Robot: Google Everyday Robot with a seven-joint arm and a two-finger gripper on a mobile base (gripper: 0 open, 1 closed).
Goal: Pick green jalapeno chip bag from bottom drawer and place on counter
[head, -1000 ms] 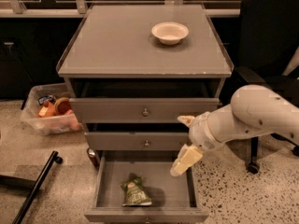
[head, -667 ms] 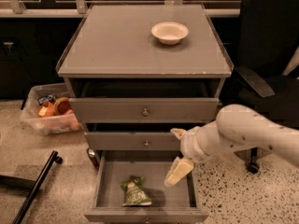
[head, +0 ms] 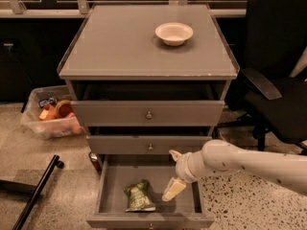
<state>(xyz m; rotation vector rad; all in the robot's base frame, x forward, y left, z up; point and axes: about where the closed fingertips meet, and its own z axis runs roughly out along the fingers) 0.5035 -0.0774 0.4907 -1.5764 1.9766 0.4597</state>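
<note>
The green jalapeno chip bag (head: 138,196) lies flat on the floor of the open bottom drawer (head: 149,220), left of its middle. My gripper (head: 172,172) reaches in from the right and hangs over the right half of that drawer, a little right of the bag and not touching it. It is open and empty, with one pale finger (head: 173,189) pointing down into the drawer. The counter (head: 120,47) is the grey cabinet top above the drawers.
A white bowl (head: 174,33) sits on the counter at the back right. The two upper drawers stand slightly ajar. A clear plastic bin (head: 50,118) of items is on the floor at left. A black office chair (head: 278,75) stands at right. A black bar (head: 33,195) lies on the floor at lower left.
My arm has moved left and down, bringing the open gripper lower over the bottom drawer and closer to the bag. The bag has not moved.
</note>
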